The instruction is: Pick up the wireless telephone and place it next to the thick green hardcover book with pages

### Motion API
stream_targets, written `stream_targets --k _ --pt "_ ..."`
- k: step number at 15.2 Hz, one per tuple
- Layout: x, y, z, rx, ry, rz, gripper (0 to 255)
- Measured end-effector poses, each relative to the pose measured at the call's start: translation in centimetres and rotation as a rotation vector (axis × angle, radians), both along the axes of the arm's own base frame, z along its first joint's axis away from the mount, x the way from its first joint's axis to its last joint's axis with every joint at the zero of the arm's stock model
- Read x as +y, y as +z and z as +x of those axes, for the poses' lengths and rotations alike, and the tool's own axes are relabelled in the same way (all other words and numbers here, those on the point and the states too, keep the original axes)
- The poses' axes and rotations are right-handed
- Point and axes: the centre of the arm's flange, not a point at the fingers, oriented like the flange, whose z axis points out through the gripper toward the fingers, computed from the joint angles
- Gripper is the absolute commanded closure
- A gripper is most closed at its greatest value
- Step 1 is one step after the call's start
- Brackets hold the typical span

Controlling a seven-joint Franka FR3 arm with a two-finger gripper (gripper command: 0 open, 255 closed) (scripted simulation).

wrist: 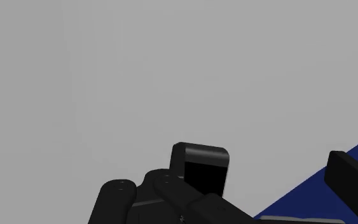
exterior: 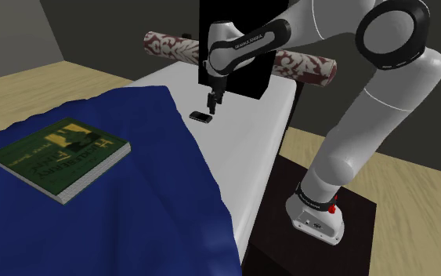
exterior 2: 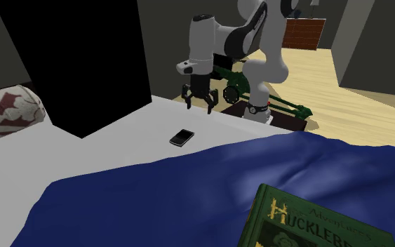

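Book: I see the green hardcover book lying flat on the blue blanket, far on the shoulder view's left, pale page edges showing
Blanket: it covers the near part of the white bed; its edge runs just beside the phone
Bolster: a red-and-white patterned roll lies across the far end of the bed, at about 11 o'clock from the phone
Phone: the small black phone lies flat on the white sheet, at about 2 o'clock from the book and well apart from it
Gripper: the gripper hangs pointing down, at about 1 o'clock from the phone in the second exterior view, not touching it
Jaws: I read them as spread apart, with nothing between them
Black area: a black area stands on the bed
Stand: the dark stand sits at the shoulder view's lower right, beside the bed
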Motion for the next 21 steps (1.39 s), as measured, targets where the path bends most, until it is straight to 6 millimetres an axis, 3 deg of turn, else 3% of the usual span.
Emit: stream_targets --k 6,8,15,21 --pt "-0.3 -3.8 6.4 -0.021 0.046 -0.012 0" --pt "-0.2 -5.0 7.6 -0.025 0.056 -0.014 0" --pt "-0.4 -8.6 8.3 -0.026 0.06 -0.015 0" --pt "-0.5 -9.0 8.2 -0.027 0.06 -0.015 0"
